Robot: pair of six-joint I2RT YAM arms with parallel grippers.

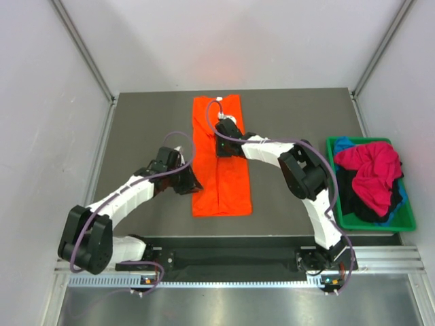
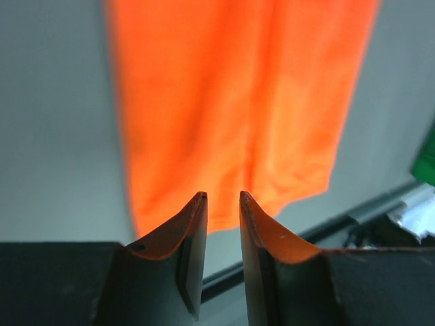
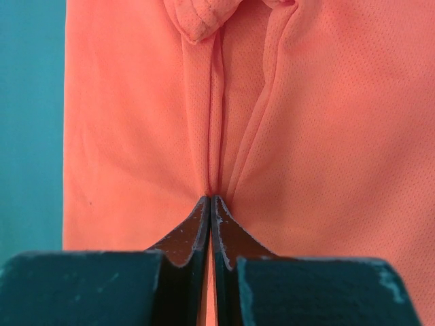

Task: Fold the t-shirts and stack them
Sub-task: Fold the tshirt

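The orange t-shirt lies on the table as a long strip folded lengthwise, its collar at the far end. My right gripper is down on its upper half, shut on a pinched ridge of orange cloth whose creases run into the fingertips. At the strip's left edge, near its lower end, my left gripper stands open with a narrow gap; only table and the orange t-shirt beyond show through it. A magenta-red t-shirt and some blue cloth lie crumpled in the bin.
At the table's right edge stands a green plastic bin, which also holds dark clothes; its corner shows in the left wrist view. White walls close off the table at the back and both sides. A black rail runs along the near edge.
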